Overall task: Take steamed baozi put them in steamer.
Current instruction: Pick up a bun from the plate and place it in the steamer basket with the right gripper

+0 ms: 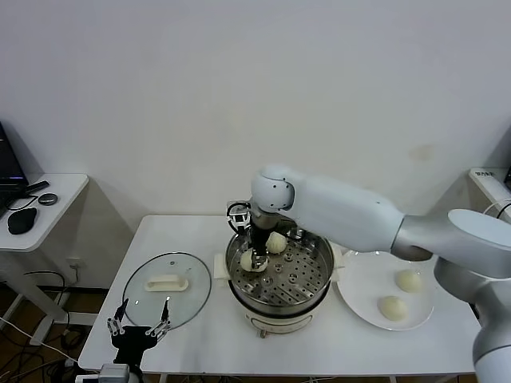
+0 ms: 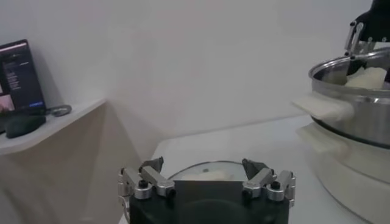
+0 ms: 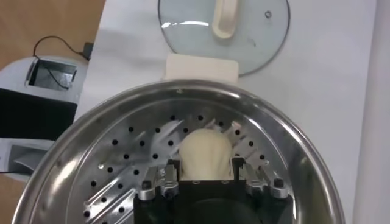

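White wall fills the upper half of the head view, and below it you have a white table (image 1: 200, 231) carrying the steamer (image 1: 307, 283) at centre, a glass lid (image 1: 168, 281) at lower left and a white plate (image 1: 363, 287) at lower right. Your right gripper (image 1: 257, 259) is down inside the steamer at the left of its perforated tray, and in the right wrist view its fingers (image 3: 166, 181) sit to either side of a baozi (image 3: 206, 153) that rests on the holes; they look close against the dough, so you appear to be gripping it, though how firmly cannot be told. A second baozi (image 1: 276, 242) lies just behind it in the pot, and two more (image 1: 409, 280) (image 1: 391, 307) wait on the plate. Your left gripper (image 1: 138, 325) is parked at the bottom left by the lid, fingers spread and holding nothing. Expect these buns to be light, soft and easily dented, possibly a bit tacky on the skin. Take each one across its widest part, low on the sides, with just enough squeeze to lift; too much will likely crease it, and pinching near the top may let it slip.
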You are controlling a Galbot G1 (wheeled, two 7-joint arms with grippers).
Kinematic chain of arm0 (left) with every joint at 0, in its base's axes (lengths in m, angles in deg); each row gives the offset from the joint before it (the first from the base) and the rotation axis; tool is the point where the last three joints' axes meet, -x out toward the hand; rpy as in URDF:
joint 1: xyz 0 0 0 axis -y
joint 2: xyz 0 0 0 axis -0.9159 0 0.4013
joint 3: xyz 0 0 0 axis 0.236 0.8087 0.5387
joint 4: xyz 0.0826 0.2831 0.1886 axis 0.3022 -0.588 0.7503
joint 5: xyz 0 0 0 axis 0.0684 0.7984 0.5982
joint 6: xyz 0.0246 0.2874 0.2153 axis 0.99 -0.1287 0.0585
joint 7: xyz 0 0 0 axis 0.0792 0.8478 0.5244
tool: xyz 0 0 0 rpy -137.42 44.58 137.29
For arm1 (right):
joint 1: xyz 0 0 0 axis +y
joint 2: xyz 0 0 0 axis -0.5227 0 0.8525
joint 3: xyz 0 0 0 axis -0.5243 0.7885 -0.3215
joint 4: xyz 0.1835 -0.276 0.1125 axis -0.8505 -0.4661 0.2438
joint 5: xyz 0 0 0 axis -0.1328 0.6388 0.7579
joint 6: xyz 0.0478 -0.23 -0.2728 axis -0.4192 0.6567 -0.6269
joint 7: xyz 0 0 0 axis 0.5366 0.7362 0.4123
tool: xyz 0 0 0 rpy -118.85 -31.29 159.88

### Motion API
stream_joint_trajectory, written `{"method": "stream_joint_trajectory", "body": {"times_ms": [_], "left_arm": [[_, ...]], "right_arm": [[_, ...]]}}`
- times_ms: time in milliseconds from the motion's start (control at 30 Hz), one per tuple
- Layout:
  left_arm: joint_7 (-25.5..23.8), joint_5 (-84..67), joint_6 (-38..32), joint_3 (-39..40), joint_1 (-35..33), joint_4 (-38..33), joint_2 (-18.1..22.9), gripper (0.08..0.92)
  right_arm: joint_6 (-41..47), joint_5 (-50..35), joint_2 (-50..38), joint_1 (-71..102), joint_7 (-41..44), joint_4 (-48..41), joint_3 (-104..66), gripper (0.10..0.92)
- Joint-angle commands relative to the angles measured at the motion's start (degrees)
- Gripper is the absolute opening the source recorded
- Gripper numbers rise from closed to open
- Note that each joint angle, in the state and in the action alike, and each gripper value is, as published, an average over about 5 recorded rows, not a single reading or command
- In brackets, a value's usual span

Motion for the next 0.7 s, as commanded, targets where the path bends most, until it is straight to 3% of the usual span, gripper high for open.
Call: {"method": "stream_joint_trajectory", "body": {"times_ms": [33, 233, 533, 700], "left_arm": [[-0.1, -0.3, 0.2, -0.1, 0.8, 0.2, 0.1, 0.823], [-0.2, -0.3, 0.2, 0.2, 0.9, 0.5, 0.2, 0.823], [-0.6, -0.2, 0.5, -0.3, 1.4, 0.6, 0.1, 0.823], [-0.6, -0.2, 0.6, -0.6, 1.9, 1.1, 0.2, 0.823]], "right_arm": [[0.5, 1.4, 2.2, 1.8, -0.6, -1.3, -0.2, 0.500], [0.5, 1.7, 1.7, 2.2, -1.6, -0.6, -0.9, 0.536], [0.5, 0.5, -5.1, -0.4, -1.4, 5.0, -5.4, 0.779], [0.1, -1.5, -13.7, -2.4, -0.2, 9.9, -9.9, 0.821]]}}
